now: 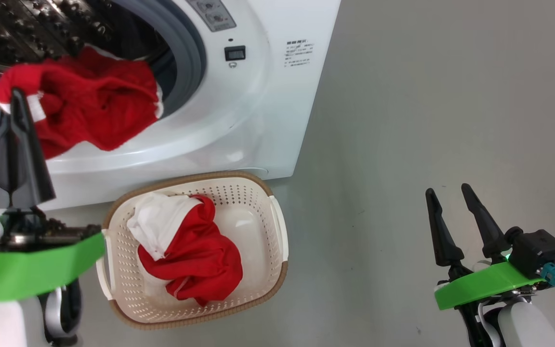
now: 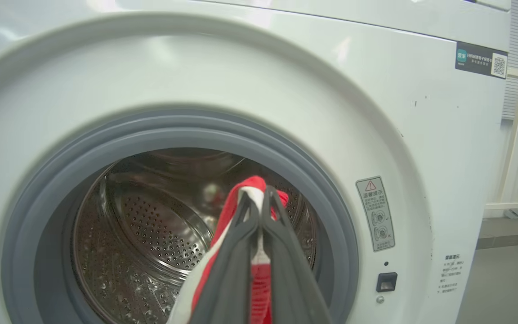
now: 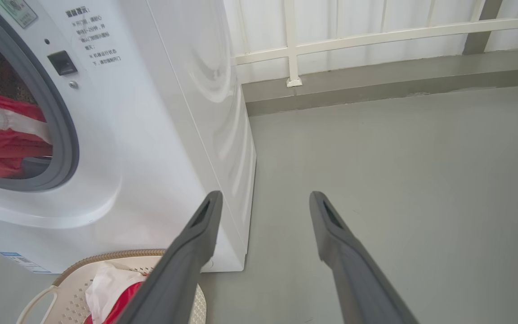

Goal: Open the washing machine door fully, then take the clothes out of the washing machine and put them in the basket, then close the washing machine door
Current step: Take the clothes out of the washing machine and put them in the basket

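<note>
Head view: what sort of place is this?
Probably a laundry corner, perhaps a balcony: a white front-loading washing machine, a basket of red clothes on bare grey floor, a pale railing behind.

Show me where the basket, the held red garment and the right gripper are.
basket (image 1: 258,212), head view, bare right wall.
held red garment (image 1: 99,103), head view, middle of fabric.
right gripper (image 1: 447,189), head view, between the fingertips.

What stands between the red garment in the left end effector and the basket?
Nothing visible does. The garment hangs from the shut left end effector at the washing machine mouth; the basket sits on the floor below, holding another garment.
</note>
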